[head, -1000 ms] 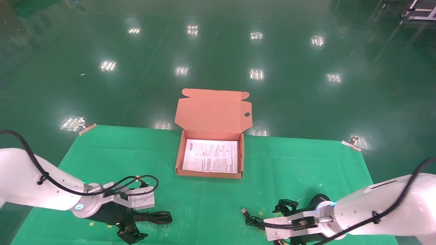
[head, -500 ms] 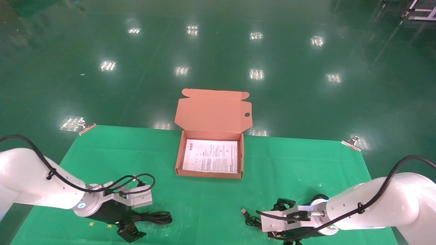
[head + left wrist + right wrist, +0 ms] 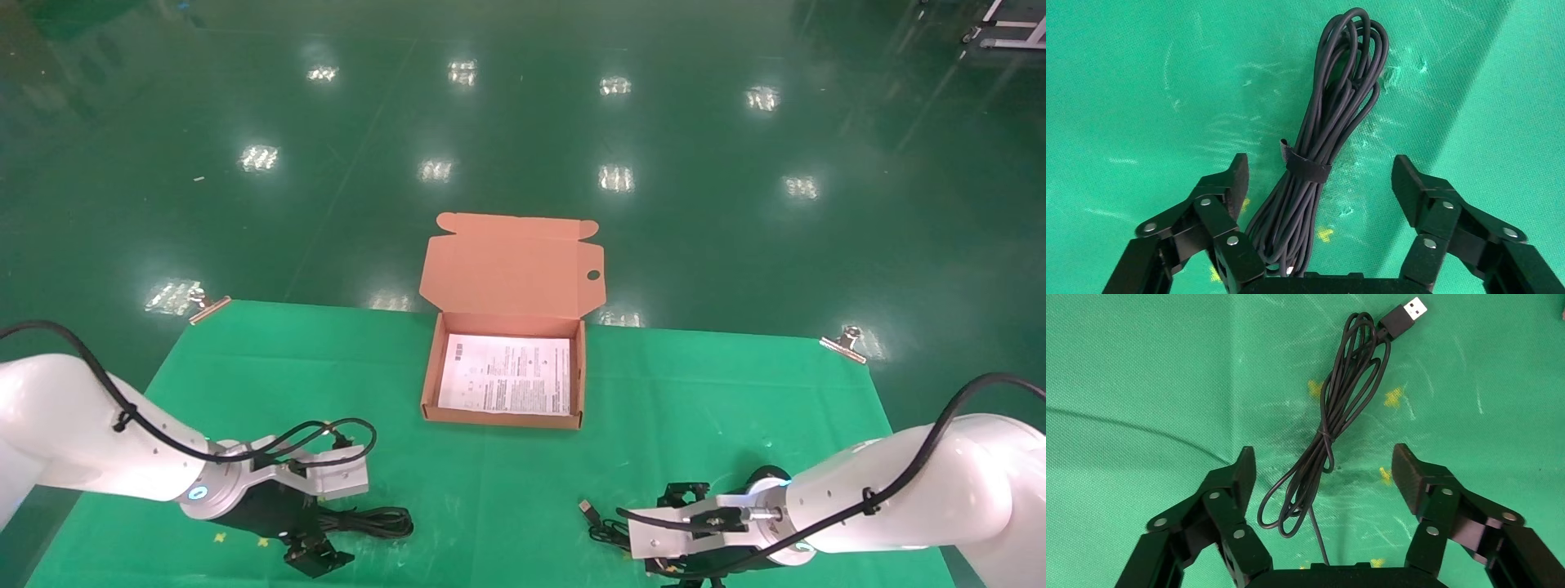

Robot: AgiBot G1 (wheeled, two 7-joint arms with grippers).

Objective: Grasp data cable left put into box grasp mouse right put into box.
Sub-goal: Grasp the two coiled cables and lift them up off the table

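The data cable (image 3: 376,521) lies on the green cloth at the near left, a black bundle with a strap round it (image 3: 1333,116). My left gripper (image 3: 315,555) is open and low over it, its jaws astride the bundle's strapped end (image 3: 1319,171). The mouse (image 3: 768,475) is at the near right, mostly hidden behind my right wrist. Its thin cord (image 3: 1333,416) with the silver USB plug (image 3: 1407,311) lies between the open jaws of my right gripper (image 3: 1322,459), which is low over the cloth (image 3: 685,537). The box (image 3: 429,392) stands open in the middle, holding a white sheet (image 3: 507,376).
The box lid (image 3: 511,269) stands up at the back, with a round hole (image 3: 593,274). Metal clips (image 3: 208,309) (image 3: 842,343) hold the cloth at the far corners. Shiny green floor lies beyond the table's far edge. Small yellow marks dot the cloth near both grippers.
The right wrist has moved a little to the left and lower over the mouse cord. The left wrist has shifted slightly left and down. The cable, mouse and box have not moved.
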